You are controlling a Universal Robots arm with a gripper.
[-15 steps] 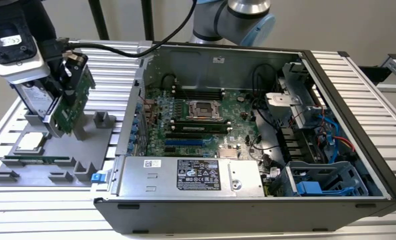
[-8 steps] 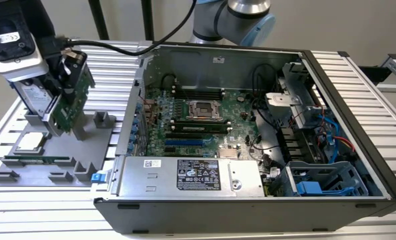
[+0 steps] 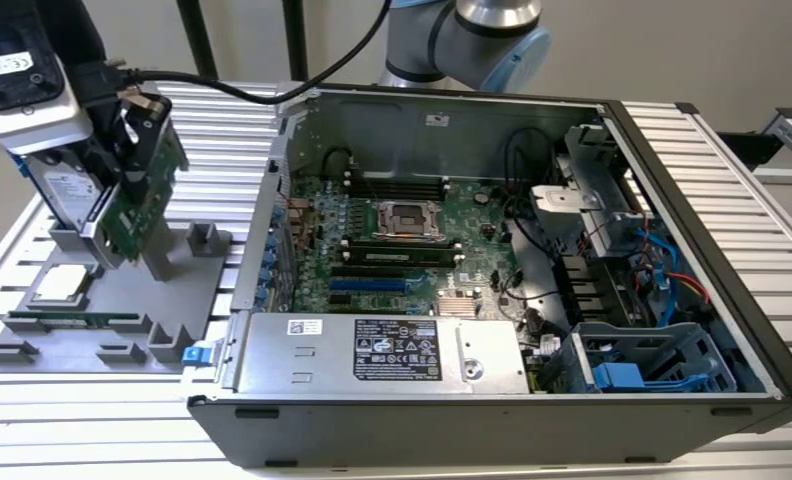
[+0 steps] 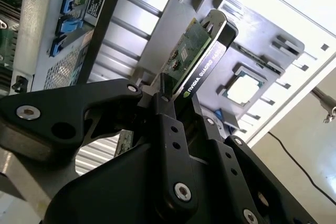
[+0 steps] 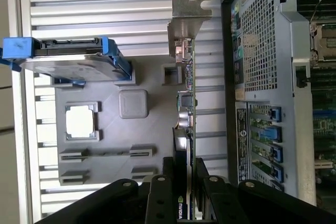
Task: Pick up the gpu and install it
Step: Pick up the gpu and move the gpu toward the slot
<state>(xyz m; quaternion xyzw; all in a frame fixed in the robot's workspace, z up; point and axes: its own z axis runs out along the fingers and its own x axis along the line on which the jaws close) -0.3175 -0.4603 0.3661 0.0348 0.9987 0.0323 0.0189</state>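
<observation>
The gpu (image 3: 149, 195) is a green card standing on edge over the grey holder tray (image 3: 103, 300), on the exterior view's left, beside the open computer case (image 3: 503, 250). My gripper (image 3: 129, 130) comes down on its top edge. In both wrist views the black fingers (image 5: 160, 192) press on the two faces of the gpu (image 5: 186, 103), so the gripper (image 5: 186, 179) is shut on it. The silver bracket (image 5: 188, 9) is at the card's far end. The black cooler face of the gpu (image 4: 194, 51) shows beyond the gripper (image 4: 181, 108).
A hard drive in a blue frame (image 3: 69, 195) stands just beside the gpu in the tray. A square processor chip (image 3: 60, 285) and a memory stick (image 3: 76, 320) lie in the tray too. The case holds the motherboard (image 3: 396, 230), cables and a power supply (image 3: 383, 350).
</observation>
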